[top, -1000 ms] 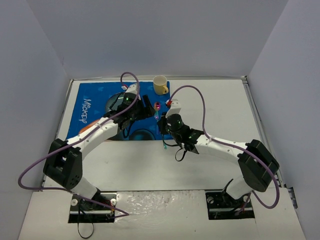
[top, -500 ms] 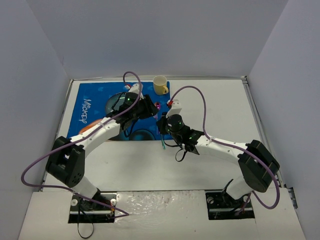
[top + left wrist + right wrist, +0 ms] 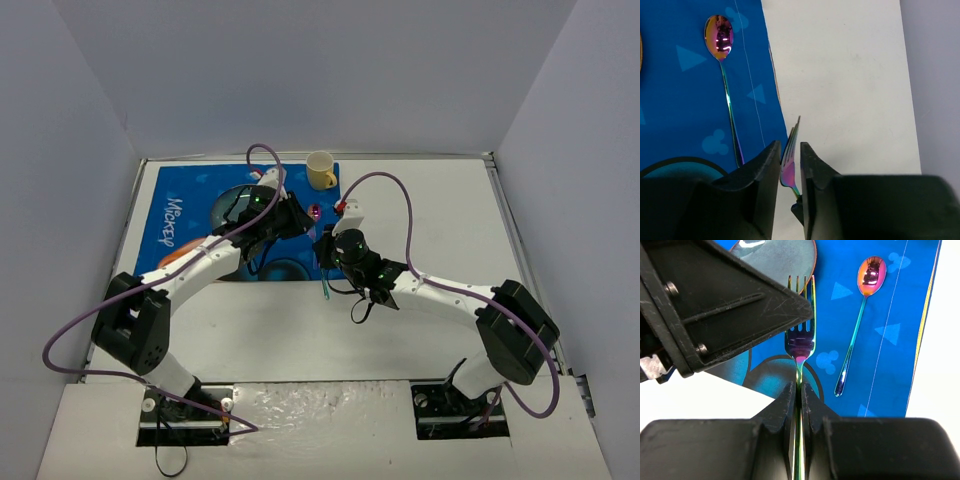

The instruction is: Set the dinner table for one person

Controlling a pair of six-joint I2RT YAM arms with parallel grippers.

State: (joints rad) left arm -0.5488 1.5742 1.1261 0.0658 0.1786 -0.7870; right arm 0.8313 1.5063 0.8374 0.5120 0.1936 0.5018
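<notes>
Dinner table (image 3: 460, 220) lies below the right gripper (image 3: 798, 387), which is clamped on the fork (image 3: 800, 342) handle (above the edge of the blue Mickey mat (image 3: 890, 365)). Left gripper (image 3: 789, 150) has its jaws narrowly apart about the fork head; contact cannot be told.

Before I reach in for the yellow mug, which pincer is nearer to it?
Left. The left pincer is on the yellow mug's near side, slightly left; the right pincer, shut on the fork, is on that side too, farther off.
</notes>
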